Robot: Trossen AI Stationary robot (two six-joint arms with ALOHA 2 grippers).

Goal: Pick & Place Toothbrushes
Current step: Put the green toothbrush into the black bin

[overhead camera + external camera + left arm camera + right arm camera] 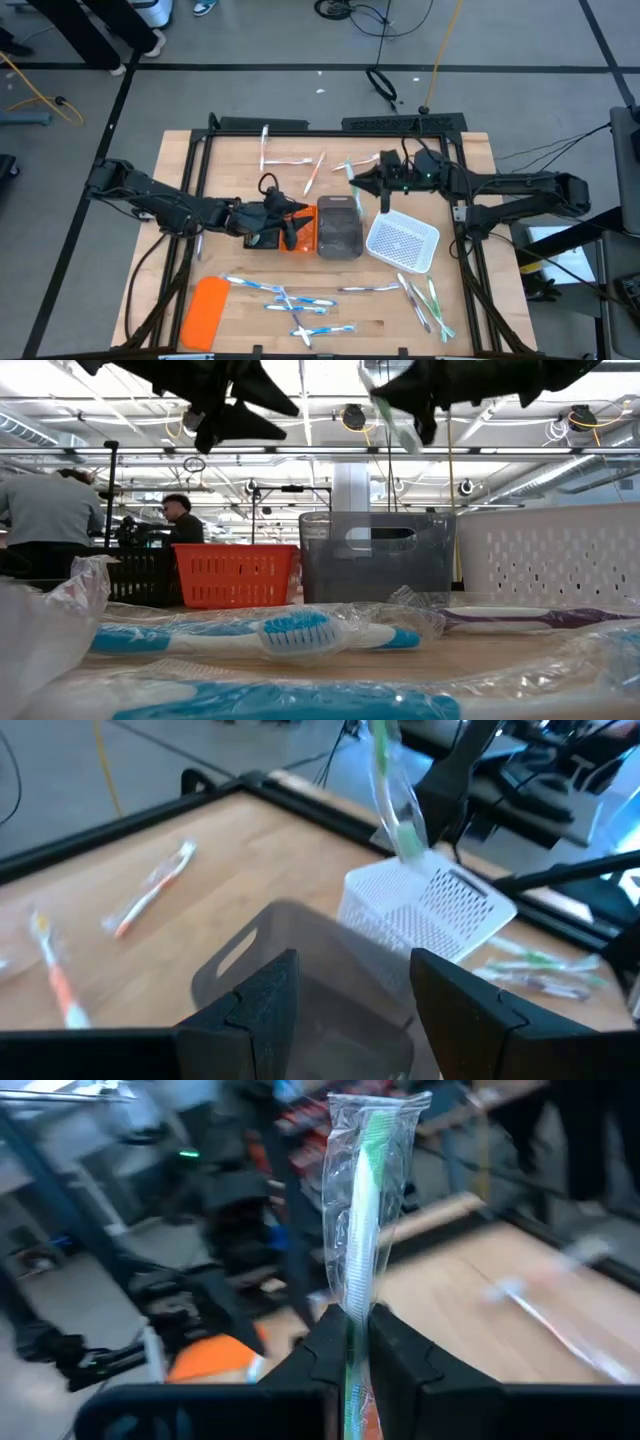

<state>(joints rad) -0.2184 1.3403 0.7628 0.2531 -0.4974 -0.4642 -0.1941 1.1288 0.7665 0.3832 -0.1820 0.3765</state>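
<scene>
Right wrist view: green-white toothbrush, clear-wrapped, pinched by right gripper.

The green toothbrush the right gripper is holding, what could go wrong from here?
The right gripper pinches the wrapped green toothbrush near its middle, so the slick wrapper might slip or swing. The grey tray and white tray sit close together, so a drop may land in the wrong one. The open left gripper hovers beside the grey tray, risking a bump.

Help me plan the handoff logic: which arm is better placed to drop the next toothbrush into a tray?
Right. The right gripper is shut on a wrapped green toothbrush, raised near the grey tray. The left gripper is open and empty.
</scene>
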